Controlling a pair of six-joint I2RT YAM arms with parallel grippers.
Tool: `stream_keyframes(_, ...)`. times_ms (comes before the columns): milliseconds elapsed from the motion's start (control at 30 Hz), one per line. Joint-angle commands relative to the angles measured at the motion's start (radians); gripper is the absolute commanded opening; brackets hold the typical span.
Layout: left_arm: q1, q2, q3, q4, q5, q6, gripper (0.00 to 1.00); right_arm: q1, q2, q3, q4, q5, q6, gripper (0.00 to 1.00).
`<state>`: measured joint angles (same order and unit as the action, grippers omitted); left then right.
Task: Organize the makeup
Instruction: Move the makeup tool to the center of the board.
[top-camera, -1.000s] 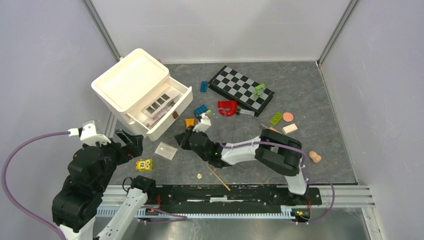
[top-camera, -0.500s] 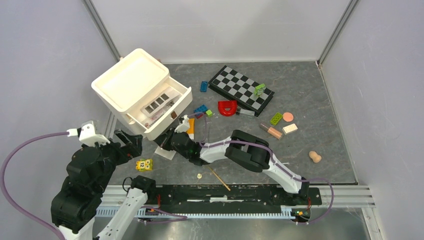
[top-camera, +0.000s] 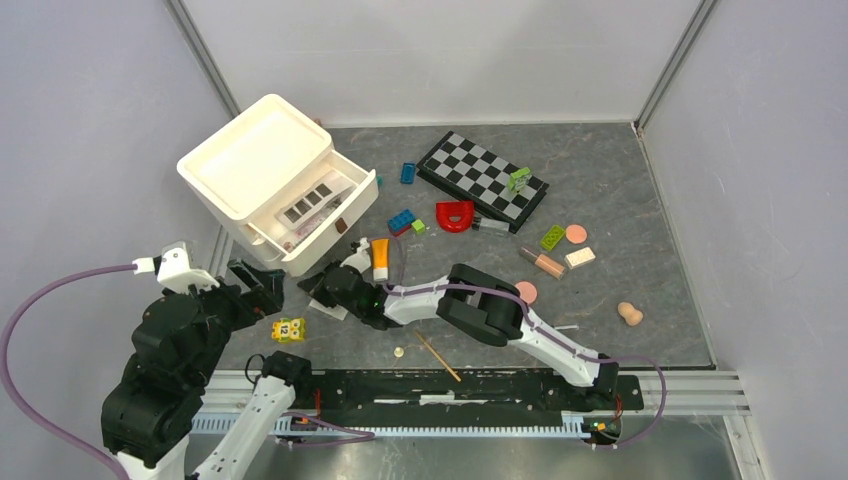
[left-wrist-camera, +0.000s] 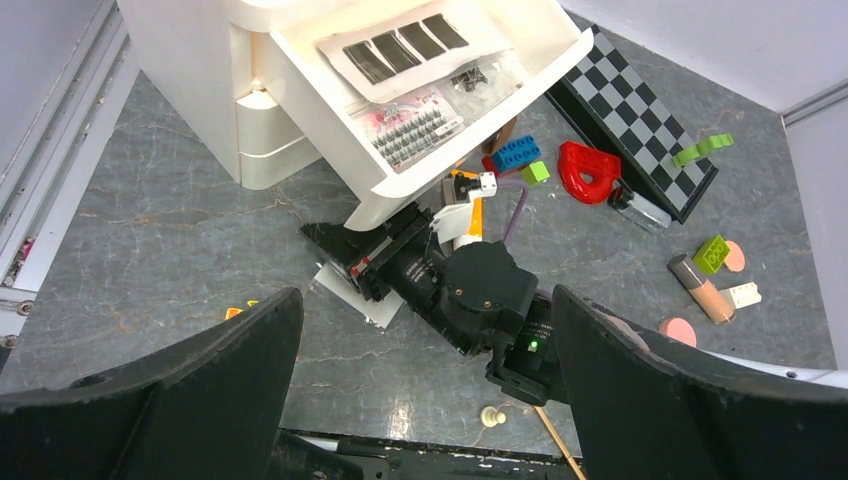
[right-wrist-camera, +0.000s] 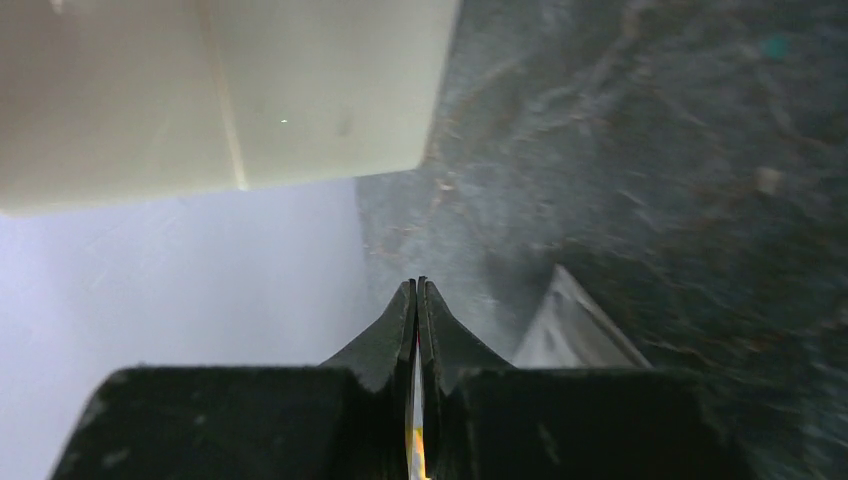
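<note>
Yellow toy brick (top-camera: 288, 329): the number "12" is printed in dark digits on its upper face, as seen in the top view.
Pinkish sachet (left-wrist-camera: 418, 125), lying in the open drawer (left-wrist-camera: 470, 165): rows of fine print are seen, too small to be read.
Remaining items: no legible lettering is made out.

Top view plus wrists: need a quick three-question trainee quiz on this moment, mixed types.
1. True or false: the right hand is spread wide open.
2. The white palette lies: A) on the checkerboard, B) in the open drawer, C) under the red brick.
3. How many round pink discs show in the top view?

Key: 1 false, its fingers are shut together; 2 B; 3 two.
</note>
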<state>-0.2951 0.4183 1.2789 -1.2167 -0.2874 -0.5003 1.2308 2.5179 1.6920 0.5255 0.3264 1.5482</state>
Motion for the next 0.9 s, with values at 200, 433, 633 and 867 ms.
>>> stream_keyframes(200,-0.002,-0.006,0.021,0.027,-0.015,0.012,1.00,0.021,-0.004,0.076,-0.269,0.053,0.123,0.04)
stream_keyframes(433,-0.002,-0.007,0.022,0.026,-0.013,0.013,1.00,0.020,-0.058,0.097,-0.557,0.152,0.090,0.06)
stream_keyframes(633,-0.003,-0.005,0.017,0.028,-0.013,0.008,1.00,0.008,-0.202,-0.073,-0.637,0.242,-0.012,0.08)
stream_keyframes(867,-0.003,-0.011,0.001,0.036,-0.011,0.009,1.00,-0.017,-0.487,-0.527,-0.500,0.227,-0.126,0.08)
